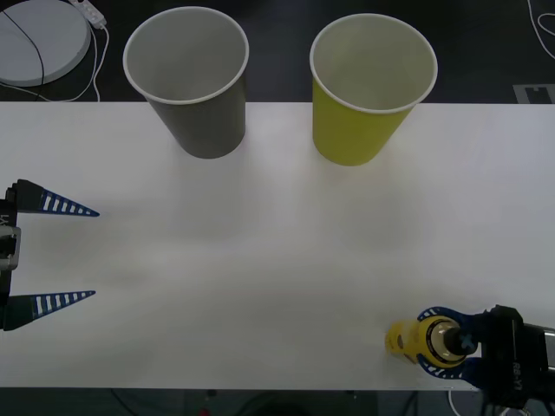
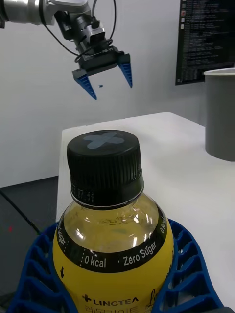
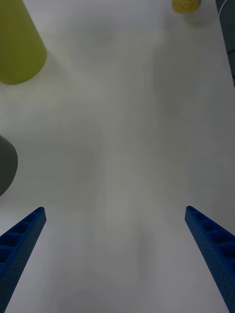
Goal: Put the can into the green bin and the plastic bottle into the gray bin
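My right gripper (image 1: 427,340) is shut on the plastic bottle (image 1: 403,338) near the table's front right corner. Up close, the bottle (image 2: 115,220) shows a black cap and a yellow label between the blue fingers (image 2: 191,264). The gray bin (image 1: 186,78) stands at the back left and the green bin (image 1: 373,87) at the back right, both upright with pale insides. My left gripper (image 1: 87,253) hovers open over the table's left side with nothing between its fingers, and it shows again as the left gripper (image 2: 105,73). The can is out of view.
The white table (image 1: 277,260) is bare between the grippers and the bins. A white round device (image 1: 39,39) with a cable lies on the dark floor beyond the back left edge. A dark screen (image 2: 205,39) hangs on the wall.
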Controlling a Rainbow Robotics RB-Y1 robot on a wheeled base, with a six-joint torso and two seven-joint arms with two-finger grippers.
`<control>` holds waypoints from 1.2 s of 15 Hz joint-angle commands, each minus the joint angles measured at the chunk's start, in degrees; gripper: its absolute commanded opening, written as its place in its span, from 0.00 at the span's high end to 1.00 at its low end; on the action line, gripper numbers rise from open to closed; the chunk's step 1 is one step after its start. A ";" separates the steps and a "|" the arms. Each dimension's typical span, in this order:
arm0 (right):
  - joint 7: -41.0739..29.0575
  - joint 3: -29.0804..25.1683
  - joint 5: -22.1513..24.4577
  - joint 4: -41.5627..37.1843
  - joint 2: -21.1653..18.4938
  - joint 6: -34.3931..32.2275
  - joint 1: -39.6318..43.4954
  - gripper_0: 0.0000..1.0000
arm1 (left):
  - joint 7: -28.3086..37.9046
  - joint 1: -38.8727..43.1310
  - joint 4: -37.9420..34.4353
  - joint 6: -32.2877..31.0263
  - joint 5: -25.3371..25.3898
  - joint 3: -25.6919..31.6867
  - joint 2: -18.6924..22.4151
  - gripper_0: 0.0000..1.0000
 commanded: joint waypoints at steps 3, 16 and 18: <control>-1.06 -4.11 -5.49 -13.53 -4.40 9.77 8.47 1.00 | 0.00 0.00 0.00 0.00 0.00 0.00 0.00 0.00; -5.72 -16.24 -9.62 -47.81 -10.20 40.01 26.23 1.00 | 0.00 0.00 0.00 0.00 0.00 0.00 0.00 0.00; -6.60 -16.77 -9.62 -53.17 -10.99 46.60 27.90 1.00 | 0.00 0.00 0.00 0.00 0.00 0.00 0.00 0.00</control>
